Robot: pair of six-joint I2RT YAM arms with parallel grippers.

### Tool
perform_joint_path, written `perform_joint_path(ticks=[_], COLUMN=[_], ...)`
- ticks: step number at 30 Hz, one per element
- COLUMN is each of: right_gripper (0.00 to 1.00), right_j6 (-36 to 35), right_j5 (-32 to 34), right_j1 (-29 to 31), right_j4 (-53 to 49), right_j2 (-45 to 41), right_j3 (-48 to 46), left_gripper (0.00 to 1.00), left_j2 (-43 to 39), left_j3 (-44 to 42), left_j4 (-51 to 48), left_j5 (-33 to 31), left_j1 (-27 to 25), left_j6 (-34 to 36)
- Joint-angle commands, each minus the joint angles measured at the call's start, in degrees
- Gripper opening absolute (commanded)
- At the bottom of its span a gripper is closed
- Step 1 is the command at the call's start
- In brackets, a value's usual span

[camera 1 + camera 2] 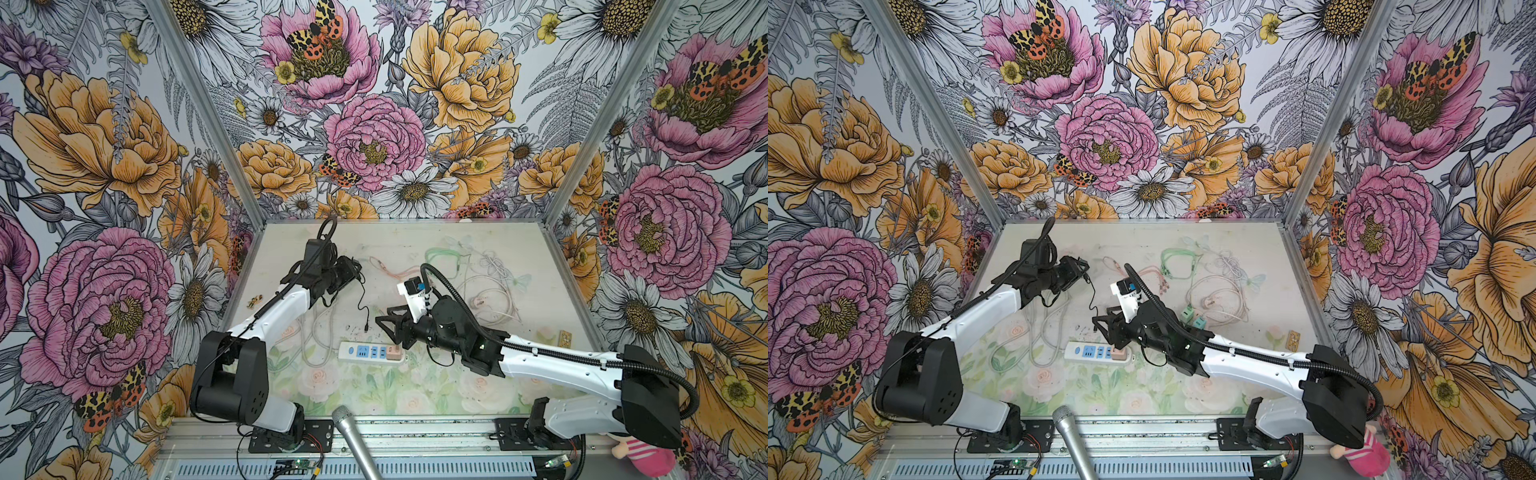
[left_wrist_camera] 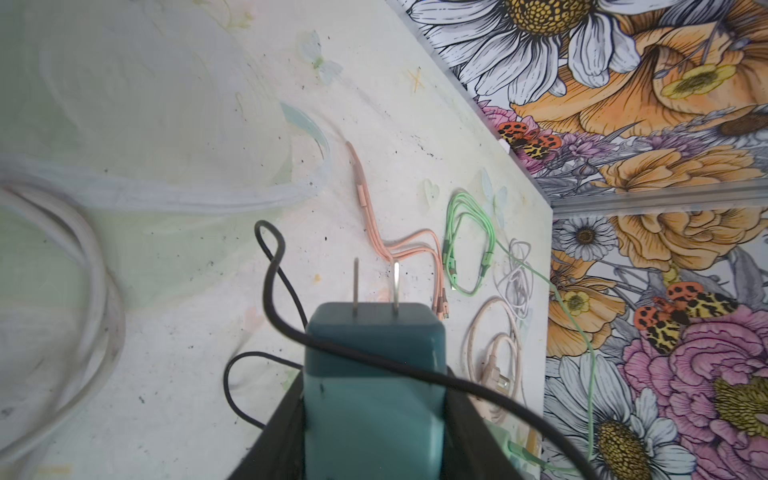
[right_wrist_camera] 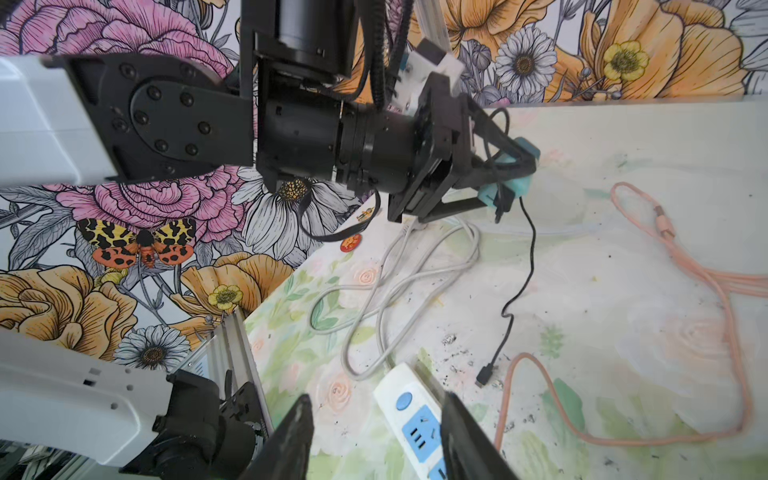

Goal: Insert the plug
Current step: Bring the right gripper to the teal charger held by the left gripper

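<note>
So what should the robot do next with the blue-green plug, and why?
Probably bring the two claws together and hand the teal plug over to the right claw. The plug is gripped but far from the strip, and the right claw hangs open over the strip, seemingly ready to take the plug.

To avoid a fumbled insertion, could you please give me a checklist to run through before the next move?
1. Grip: left gripper clamps the teal plug: ok.
2. Prongs exposed, look straight: ok.
3. Black cable clear of the plug: it crosses the plug body just below the prongs: not ok.
4. Free socket: blue sockets on the power strip are empty beside the pink adapter: ok.
5. Strip steadied: right gripper open over it; no contact: not ok.
6. Plug lined up over a socket: well apart from the strip: not ok.
</note>
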Motion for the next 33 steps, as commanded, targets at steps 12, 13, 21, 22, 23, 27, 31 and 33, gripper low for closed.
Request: perform_joint_path(ticks=[12, 13, 21, 22, 23, 27, 31, 33], right_gripper=[0.59, 0.59, 0.60, 0.60, 0.60, 0.60, 0.59, 0.59], right_j6=[-8.5, -8.3, -4.8, -4.4, -4.0, -3.8, -3.5, -3.3], right_j5=[4.3, 4.2, 7.0, 7.3, 7.2, 5.8, 5.5, 5.1], right_j1=[-0.4, -0.7, -2.7, -3.0, -3.4, -3.7, -3.7, -3.6], right_j4=[20.2, 22.1, 33.2, 34.2, 34.5, 33.4, 32.3, 31.6], right_j2=[14.8, 15.9, 20.8, 21.5, 22.3, 25.0, 27.4, 28.3], right_j3=[3.1, 2.9, 3.5, 3.9, 4.8, 7.9, 10.2, 11.1], left_gripper=[0.13, 0.13, 0.13, 0.13, 0.13, 0.13, 0.13, 0.13], left_j2=[-14.6, -15.0, -17.7, -18.2, -18.6, -20.1, -20.6, -20.7], left_j3=[-11.4, -11.5, -15.0, -15.7, -16.2, -17.6, -18.3, -18.8], left_j4=[15.8, 15.7, 16.2, 16.4, 16.8, 17.5, 18.3, 19.3], left_j5=[7.1, 7.3, 7.3, 7.3, 7.2, 6.6, 6.0, 5.9], left_j1=[1.4, 1.4, 1.2, 1.1, 0.8, 0.1, -0.7, -1.0], left_j6=[-19.1, -19.4, -20.8, -21.2, -21.7, -22.5, -23.2, -23.6])
